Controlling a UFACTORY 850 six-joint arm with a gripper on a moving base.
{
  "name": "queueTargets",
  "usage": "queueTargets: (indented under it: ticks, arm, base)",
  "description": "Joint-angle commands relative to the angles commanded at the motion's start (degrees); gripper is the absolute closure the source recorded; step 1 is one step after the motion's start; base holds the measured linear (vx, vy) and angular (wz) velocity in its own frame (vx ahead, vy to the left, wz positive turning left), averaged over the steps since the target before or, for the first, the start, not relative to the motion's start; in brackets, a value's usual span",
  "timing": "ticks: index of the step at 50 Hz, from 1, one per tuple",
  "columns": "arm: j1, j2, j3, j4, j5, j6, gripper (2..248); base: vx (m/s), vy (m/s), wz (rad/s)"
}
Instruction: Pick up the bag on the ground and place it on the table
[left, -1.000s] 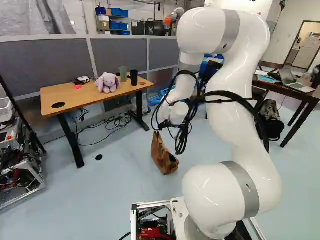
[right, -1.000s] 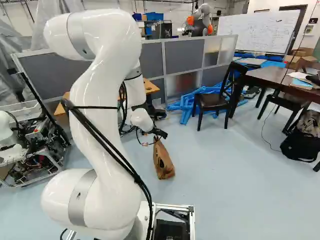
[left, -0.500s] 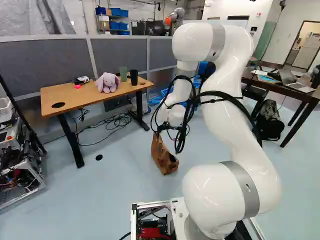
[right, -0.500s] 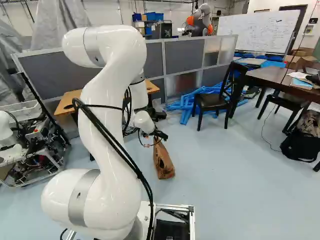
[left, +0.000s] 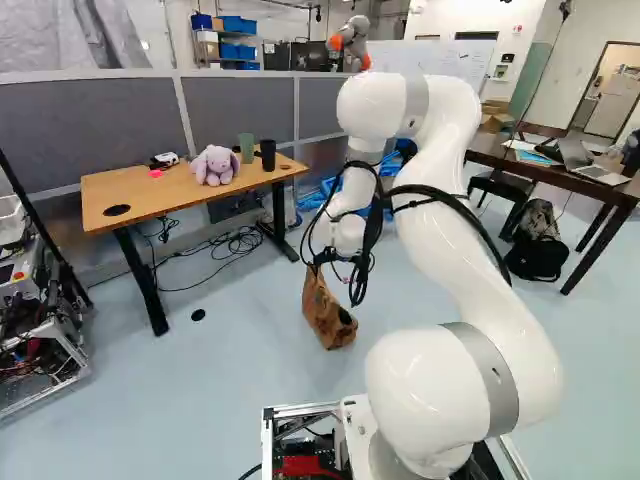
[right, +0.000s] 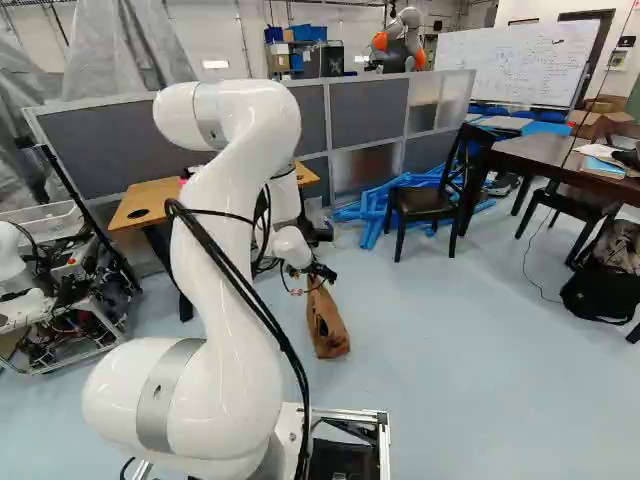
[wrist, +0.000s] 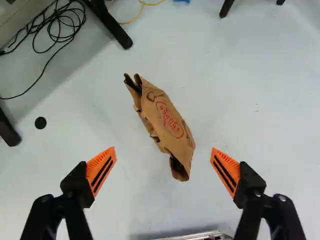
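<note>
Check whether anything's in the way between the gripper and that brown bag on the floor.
Nothing visible stands between the open gripper and the bag, unobstructed in the wrist view. The black disc on the floor lies off to one side.

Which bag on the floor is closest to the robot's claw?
The brown paper bag, just ahead of the open claw; the black backpack sits farther off, near the dark table.

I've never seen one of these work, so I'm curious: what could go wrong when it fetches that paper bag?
The claw is open and not gripping the creased paper bag, so closing might crumple or tip it. Later, the bag could bump the stuffed bunny, green cup or black cup on the wooden table.
</note>
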Motion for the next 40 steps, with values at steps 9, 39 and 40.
queueTargets:
  ticks: [9,39,40]
  arm:
    - [0.0,-2.6,-2.6,0.0,0.0,0.0,3]
    - [0.4,-11.3,-11.7,0.0,0.0,0.0,3]
    - [0.5,-11.5,-11.9,0.0,0.0,0.0,3]
  base:
    - [0.0,0.0,0.0]
    - [0.0,0.0,0.0]
    - [0.0,0.0,0.0]
